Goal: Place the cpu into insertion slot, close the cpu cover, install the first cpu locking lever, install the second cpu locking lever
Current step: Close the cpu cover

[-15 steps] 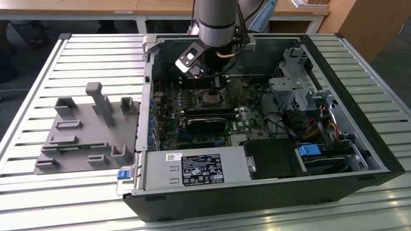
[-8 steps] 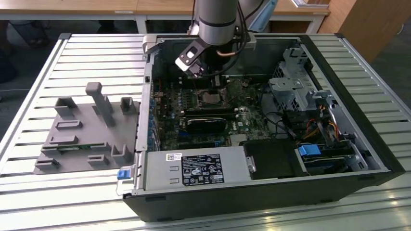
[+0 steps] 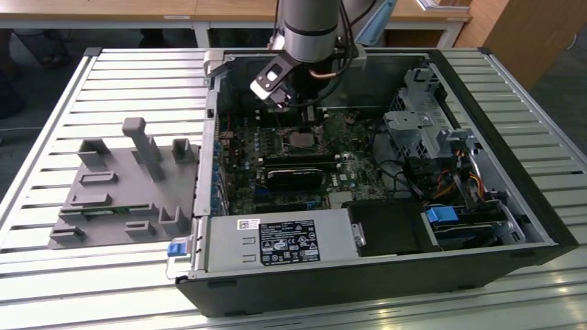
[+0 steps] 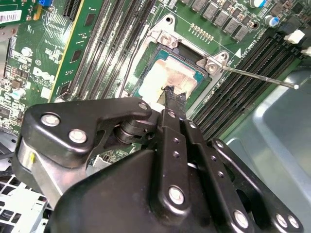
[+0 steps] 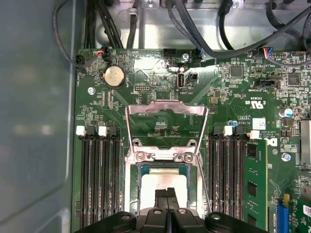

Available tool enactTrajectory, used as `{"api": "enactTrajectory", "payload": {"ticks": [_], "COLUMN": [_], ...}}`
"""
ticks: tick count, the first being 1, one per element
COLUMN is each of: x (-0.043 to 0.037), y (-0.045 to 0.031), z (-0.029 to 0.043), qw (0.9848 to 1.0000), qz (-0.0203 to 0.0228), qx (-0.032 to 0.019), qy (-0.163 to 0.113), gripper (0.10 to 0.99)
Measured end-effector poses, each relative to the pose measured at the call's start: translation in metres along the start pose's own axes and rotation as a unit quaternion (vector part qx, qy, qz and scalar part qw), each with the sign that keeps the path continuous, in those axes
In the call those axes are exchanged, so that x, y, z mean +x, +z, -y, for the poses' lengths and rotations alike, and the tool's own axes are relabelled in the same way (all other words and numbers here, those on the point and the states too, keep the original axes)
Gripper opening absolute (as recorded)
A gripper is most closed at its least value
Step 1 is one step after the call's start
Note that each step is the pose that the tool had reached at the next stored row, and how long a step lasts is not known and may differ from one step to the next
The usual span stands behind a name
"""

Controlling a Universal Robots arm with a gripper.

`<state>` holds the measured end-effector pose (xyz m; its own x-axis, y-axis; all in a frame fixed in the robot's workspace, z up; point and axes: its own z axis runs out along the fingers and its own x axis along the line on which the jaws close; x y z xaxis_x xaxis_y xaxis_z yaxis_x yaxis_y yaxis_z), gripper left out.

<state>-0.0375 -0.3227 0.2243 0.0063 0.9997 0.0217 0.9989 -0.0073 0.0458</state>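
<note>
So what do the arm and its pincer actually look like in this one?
The arm is a silver-grey cylinder with a dark band, and a copper-coloured cable loops at its wrist. The pincer is made of matte black linked bars with silvery screws.

Arm (image 3: 310, 31) reaching down frm above, hand (image 4: 171, 93) pinched closed, pointing downward

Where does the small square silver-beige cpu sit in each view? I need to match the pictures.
Exterior view: the small square silver-beige cpu lies mid-board on the green circuit board, under the arm's tip.
Second wrist view: the cpu lies just beyond the black fingers.
First wrist view: the cpu lies under the fingers, next to the silvery metal cover frame.
Shared landmark: the gripper, tips at the cpu.
</note>
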Motion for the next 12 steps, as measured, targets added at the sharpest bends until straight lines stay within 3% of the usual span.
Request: {"api": "enactTrajectory", "payload": {"ticks": [8,12], "x": [0.0002,0.0004], "y": [-0.0089,-0.0183], "z": [-0.0006,-0.0010], "qw": [1.0000,1.0000], "qz": [-0.0011,-0.0011], "qx": [0.0036,0.0048], "qy": [0.000,0.000], "gripper": [0.106,0.106]}}
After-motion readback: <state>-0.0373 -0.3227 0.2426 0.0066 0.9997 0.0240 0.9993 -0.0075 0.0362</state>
